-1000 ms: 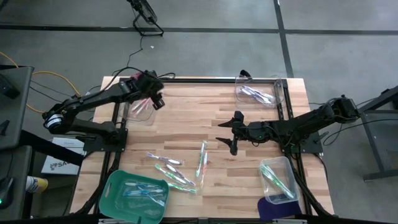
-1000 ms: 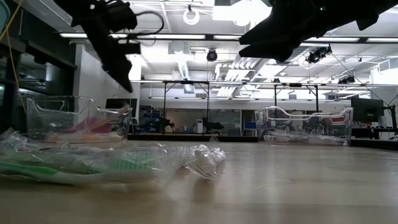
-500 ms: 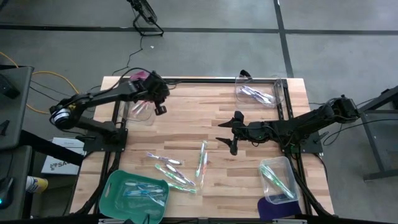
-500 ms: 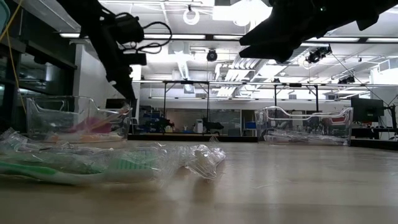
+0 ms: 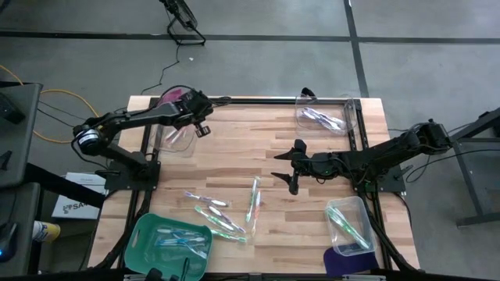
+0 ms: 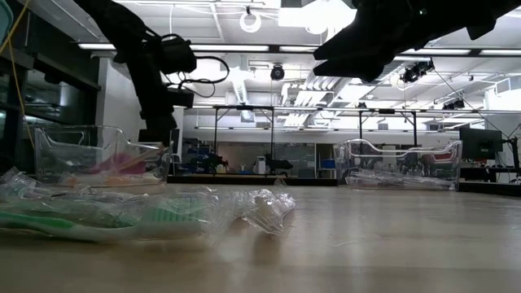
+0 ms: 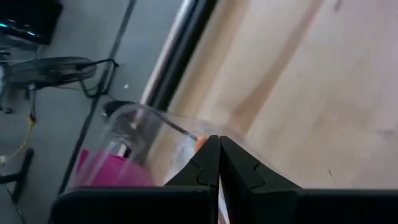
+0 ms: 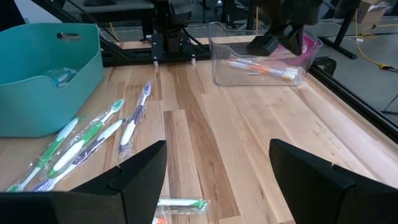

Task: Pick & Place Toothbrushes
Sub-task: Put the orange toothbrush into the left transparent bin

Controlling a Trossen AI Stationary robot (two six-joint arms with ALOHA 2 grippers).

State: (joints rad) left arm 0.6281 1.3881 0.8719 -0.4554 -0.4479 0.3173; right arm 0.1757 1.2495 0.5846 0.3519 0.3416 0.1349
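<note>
Several wrapped toothbrushes [image 5: 212, 205] lie loose on the wooden table, near its front middle, and show in the right wrist view [image 8: 93, 134] too. My left gripper [image 5: 205, 127] is shut with nothing between its fingers [image 7: 219, 144]. It stands at the right rim of a clear bin [image 5: 176, 134] at the far left. That bin holds pink and orange toothbrushes [image 8: 264, 67]. My right gripper [image 5: 292, 168] hangs open over the table's middle, and nothing is between its fingers [image 8: 217, 180]. My left gripper has its shut fingertips [image 7: 211, 146] right at the clear bin's rim [image 7: 163, 119], pointing down. Whether they touch the rim I cannot tell.
A teal tub [image 5: 142, 234] at the near left holds blue toothbrushes. A clear bin [image 5: 326, 117] at the far right holds purple ones. Another clear bin [image 5: 349, 222] at the near right holds green ones. Bare wood lies between the two arms.
My left gripper has shut. It has sunk toward the clear bin's rim and shifted slightly toward the table's right, while its arm has swung toward the far edge.
</note>
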